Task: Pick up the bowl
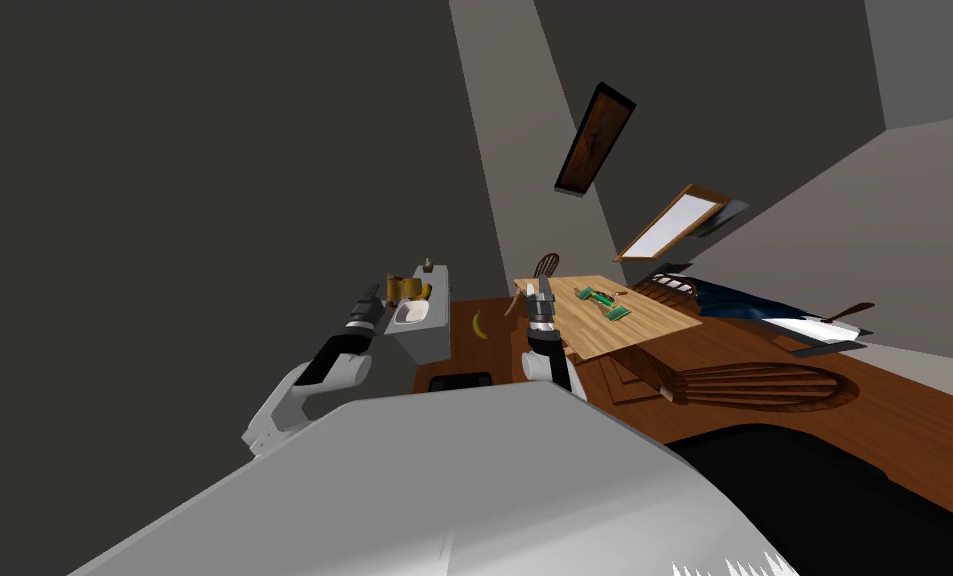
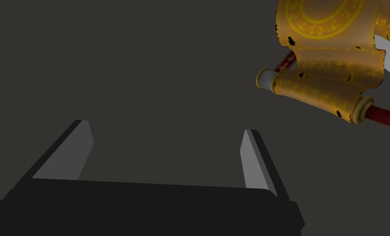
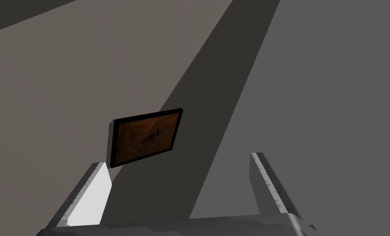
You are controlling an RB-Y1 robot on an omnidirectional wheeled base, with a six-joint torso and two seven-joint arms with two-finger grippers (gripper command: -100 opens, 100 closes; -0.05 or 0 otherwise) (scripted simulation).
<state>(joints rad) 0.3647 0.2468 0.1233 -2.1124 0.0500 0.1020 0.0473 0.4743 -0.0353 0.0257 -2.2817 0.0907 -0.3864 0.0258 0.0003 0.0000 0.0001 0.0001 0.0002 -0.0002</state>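
The bowl [image 1: 414,311] sits on the cabinet [image 1: 428,346], scroll [image 1: 407,289] behind it, banana [image 1: 479,325] on the floor [image 1: 496,347] to its right.

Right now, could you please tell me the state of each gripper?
Left gripper: open, holding nothing, beside a yellow scroll.
Right gripper: open, holding nothing, near the wooden table.

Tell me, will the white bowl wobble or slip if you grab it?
Probably stiff: the white bowl looks hard and shallow. It sits flat on the grey stand, so rolling seems unlikely. Its smooth rim might slip from the left pincer.
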